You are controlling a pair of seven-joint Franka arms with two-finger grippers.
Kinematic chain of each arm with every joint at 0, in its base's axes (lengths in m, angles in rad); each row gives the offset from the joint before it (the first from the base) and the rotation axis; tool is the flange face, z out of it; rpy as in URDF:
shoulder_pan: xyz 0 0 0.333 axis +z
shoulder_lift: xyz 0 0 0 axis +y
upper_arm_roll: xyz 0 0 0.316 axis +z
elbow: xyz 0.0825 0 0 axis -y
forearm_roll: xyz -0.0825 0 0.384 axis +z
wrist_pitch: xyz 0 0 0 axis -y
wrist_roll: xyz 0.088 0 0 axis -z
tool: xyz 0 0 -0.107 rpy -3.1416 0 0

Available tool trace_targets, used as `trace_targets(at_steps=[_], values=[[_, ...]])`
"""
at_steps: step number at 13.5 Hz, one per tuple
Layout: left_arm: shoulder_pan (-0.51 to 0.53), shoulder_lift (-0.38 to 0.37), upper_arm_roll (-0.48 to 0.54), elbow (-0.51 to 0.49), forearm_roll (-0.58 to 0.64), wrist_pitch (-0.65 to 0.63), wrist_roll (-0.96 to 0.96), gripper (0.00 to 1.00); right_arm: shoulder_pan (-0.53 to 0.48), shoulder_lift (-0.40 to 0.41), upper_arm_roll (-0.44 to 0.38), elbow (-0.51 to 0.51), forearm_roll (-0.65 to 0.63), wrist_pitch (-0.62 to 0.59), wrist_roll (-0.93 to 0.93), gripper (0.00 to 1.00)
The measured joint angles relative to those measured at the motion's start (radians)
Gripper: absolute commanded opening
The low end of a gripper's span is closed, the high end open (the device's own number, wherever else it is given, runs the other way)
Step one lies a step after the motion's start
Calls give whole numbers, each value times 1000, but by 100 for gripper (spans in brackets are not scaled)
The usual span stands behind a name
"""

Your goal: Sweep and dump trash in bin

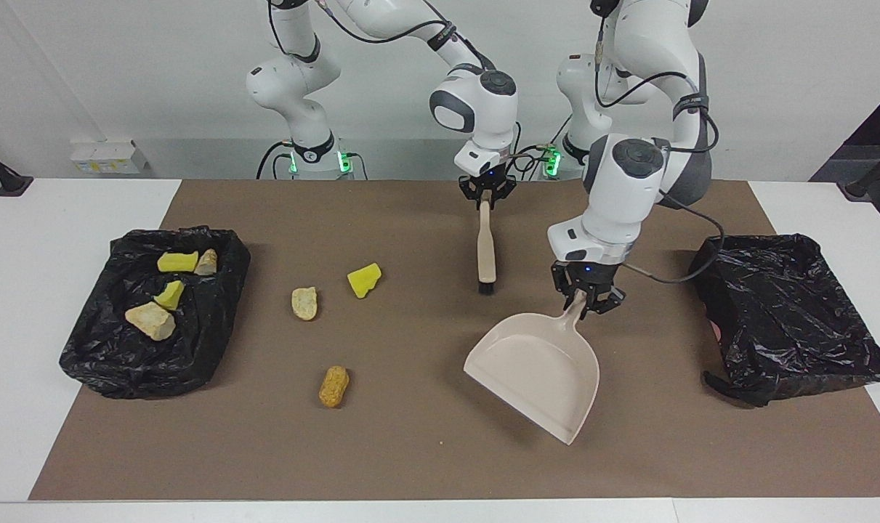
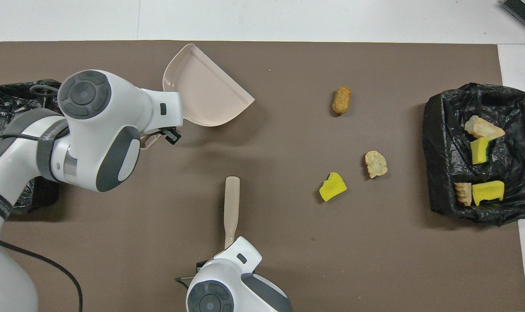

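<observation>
Looking across the bench from the facing view, we are seeing the left end effector (image 1: 586,299) clamped on the handle of the dustpan (image 1: 538,370), which is hanging tilted with its open mouth turned toward the right arm's end. The right end effector (image 1: 487,195) is closed on the top of the brush (image 1: 487,250), whose bristles are pointing down at the brown mat (image 1: 410,450). Three scraps are lying loose on the mat: a yellow foam chunk (image 1: 364,280), a pale bread lump (image 1: 304,303) just beside it, and an orange-brown nugget (image 1: 333,386) farther from the robots. Four more are sitting in the black-lined bin (image 1: 91,363) at the right arm's end, two yellow and two pale. A second lined bin (image 1: 788,319) is standing at the left arm's end with no scraps showing in it.

From the overhead view we are counting the same: the foam chunk (image 2: 332,186), bread lump (image 2: 376,164) and nugget (image 2: 341,100) loose, and four pieces in the bin (image 2: 435,143). We are judging all of them light; the foam looks soft and springy and likely to bounce or roll off the bristles, the bread lumps crumbly, so we are expecting slow, low strokes to suit them, pushing from the side away from the pan. The stiff dustpan (image 2: 206,95) is best held by its handle, as it is now.
</observation>
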State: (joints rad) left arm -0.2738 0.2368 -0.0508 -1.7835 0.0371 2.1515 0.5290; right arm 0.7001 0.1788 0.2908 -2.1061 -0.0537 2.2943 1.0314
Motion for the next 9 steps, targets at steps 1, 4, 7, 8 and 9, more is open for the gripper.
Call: trace_targets(at_steps=[1,4,7,8,9], values=[[26,-12,1,0,1,-29,119,0,0,0,0,0,0,0,0,0],[85,-25,1,-4,1,-73,399,0,0,0,0,2,0,1,7,0],[127,-29,2,-31,2,-87,547,0,-15,-13,-2,4,0,-1,10,0],[140,-34,2,-46,2,-87,576,0,-34,-29,-2,5,0,-19,11,0],[151,-42,2,-63,2,-87,595,0,-58,-51,-3,4,0,-57,11,0]])
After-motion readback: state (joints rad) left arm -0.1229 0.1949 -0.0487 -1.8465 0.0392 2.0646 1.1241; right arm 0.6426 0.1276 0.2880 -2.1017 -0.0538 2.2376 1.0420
